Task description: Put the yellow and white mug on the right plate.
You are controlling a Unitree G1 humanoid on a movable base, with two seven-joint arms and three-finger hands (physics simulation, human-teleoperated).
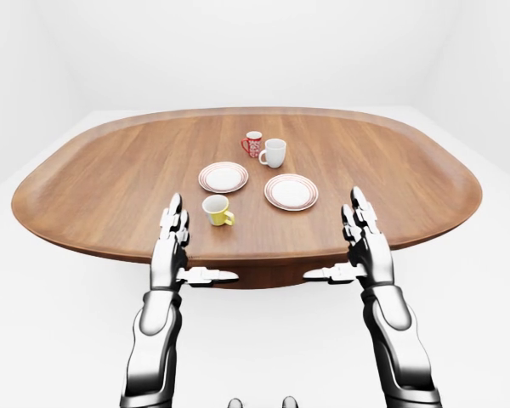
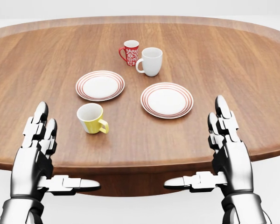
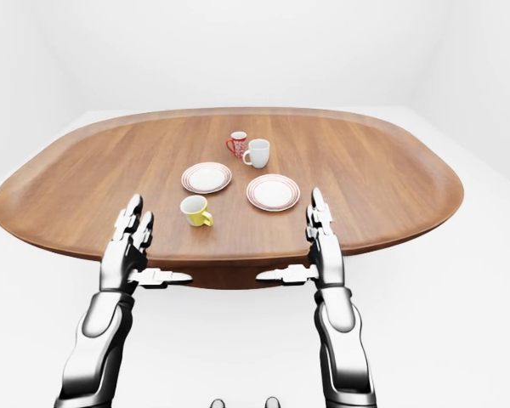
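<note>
Yellow and white mug (image 2: 92,117) stands near table (image 2: 252,70) edge, unobstructed; both hands' fingers (image 2: 39,122) spread

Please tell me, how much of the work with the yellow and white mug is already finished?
Nothing is done: the yellow and white mug stands on the table, left of the empty right plate. Nothing is in hand; left hand and right hand are open. Grasping, carrying and placing remain.

A bare white simulated room holding one oval wooden table (image 1: 110,183).
</note>
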